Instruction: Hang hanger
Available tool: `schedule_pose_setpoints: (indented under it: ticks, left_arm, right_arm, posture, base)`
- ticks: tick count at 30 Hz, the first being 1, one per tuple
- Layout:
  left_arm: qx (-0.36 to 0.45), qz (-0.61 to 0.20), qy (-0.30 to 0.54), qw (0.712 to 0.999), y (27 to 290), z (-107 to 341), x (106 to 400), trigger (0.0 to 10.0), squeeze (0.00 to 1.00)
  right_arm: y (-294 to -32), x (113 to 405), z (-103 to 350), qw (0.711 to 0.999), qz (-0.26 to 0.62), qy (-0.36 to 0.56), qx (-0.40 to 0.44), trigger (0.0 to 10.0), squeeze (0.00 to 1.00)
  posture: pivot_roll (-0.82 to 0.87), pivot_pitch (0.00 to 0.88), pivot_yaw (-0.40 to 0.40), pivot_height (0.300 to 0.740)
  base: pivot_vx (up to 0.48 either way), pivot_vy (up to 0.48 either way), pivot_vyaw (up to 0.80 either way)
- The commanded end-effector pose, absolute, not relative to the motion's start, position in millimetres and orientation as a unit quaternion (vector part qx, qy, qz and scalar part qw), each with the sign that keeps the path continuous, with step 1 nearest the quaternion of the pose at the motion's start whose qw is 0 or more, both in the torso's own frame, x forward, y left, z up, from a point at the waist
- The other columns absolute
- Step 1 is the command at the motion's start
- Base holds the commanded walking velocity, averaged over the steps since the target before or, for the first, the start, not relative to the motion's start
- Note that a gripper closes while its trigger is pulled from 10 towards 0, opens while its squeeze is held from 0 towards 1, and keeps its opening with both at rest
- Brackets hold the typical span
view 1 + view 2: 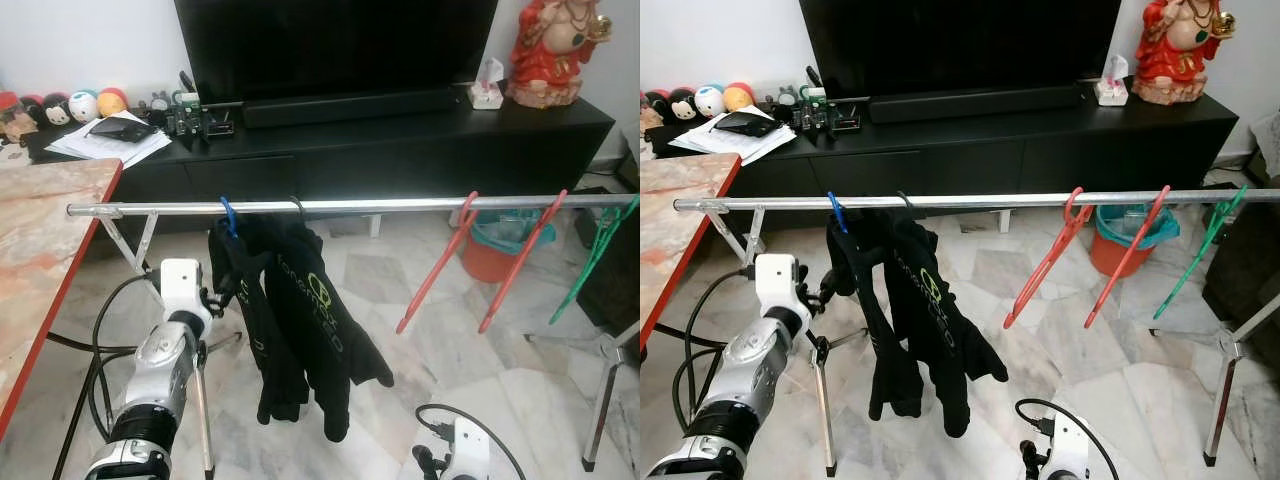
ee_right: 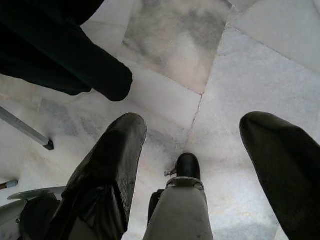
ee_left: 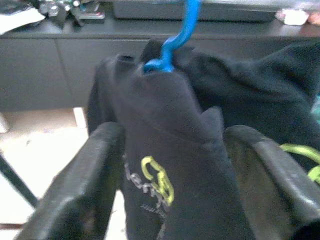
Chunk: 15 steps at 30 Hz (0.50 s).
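Far side — black TV cabinet (image 1: 400,140) along wall, dark TV (image 1: 335,45) on top. Red figurine (image 1: 548,50) and tissue box (image 1: 486,92) at far right. Papers (image 1: 105,143) and row of round toys (image 1: 60,105) at far left. Marble table (image 1: 35,240) near left — orange bucket (image 1: 490,255) on floor right.

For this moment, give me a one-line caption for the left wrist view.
Open left gripper straddling a black garment hung on a blue hanger.

home living room | television (image 1: 335,45) on black console (image 1: 400,150) | marble floor (image 1: 420,330)
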State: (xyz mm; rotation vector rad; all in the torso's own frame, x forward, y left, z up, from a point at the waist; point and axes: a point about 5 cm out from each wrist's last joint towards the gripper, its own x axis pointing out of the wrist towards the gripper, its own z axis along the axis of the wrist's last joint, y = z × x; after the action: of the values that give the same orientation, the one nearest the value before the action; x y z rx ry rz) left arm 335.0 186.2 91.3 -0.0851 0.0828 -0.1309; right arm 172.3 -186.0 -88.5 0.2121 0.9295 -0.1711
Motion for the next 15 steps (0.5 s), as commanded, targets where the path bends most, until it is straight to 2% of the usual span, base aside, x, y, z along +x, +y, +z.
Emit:
schedule_pose_setpoints:
  ticks: [1, 5, 6, 8, 15]
  left_arm:
    - [-0.038, -0.089, 0.053, 0.994, 176.1, 101.3, 342.5, 10.0, 1.0]
    - [0.0, -0.077, 0.108, 0.991, 165.1, 98.8, 356.2, 10.0, 1.0]
    - [0.001, -0.06, 0.129, 0.99, 165.2, 95.2, 358.8, 10.0, 0.0]
    - [-0.002, -0.029, 0.157, 0.987, 164.4, 91.5, 363.5, 10.0, 0.0]
    - [-0.01, 0.035, 0.168, 0.985, 160.2, 94.7, 370.7, 10.0, 0.0]
  right_arm:
    - [-185.7, 171.0, -89.3, 0.883, -0.084, 0.449, 0.104, 10.0, 0.0]
    - [-185.0, 171.3, -89.2, 0.883, -0.083, 0.449, 0.105, 10.0, 0.0]
    - [-184.9, 171.5, -89.1, 0.884, -0.082, 0.449, 0.104, 10.0, 0.0]
    - [-184.8, 172.0, -88.9, 0.884, -0.081, 0.449, 0.104, 10.0, 0.0]
    - [-187.0, 172.1, -88.6, 0.884, -0.084, 0.449, 0.101, 10.0, 0.0]
  posture:
    - [-0.04, 0.0, 0.026, 0.74]
    - [-0.04, 0.0, 0.025, 0.74]
    - [-0.04, 0.0, 0.025, 0.74]
    - [-0.04, 0.0, 0.022, 0.74]
    - [-0.05, 0.0, 0.017, 0.74]
  base:
    - [0.0, 0.0, 0.0]
    - [0.0, 0.0, 0.0]
    - [0.0, 0.0, 0.0]
    - [0.0, 0.0, 0.0]
    - [0.0, 0.0, 0.0]
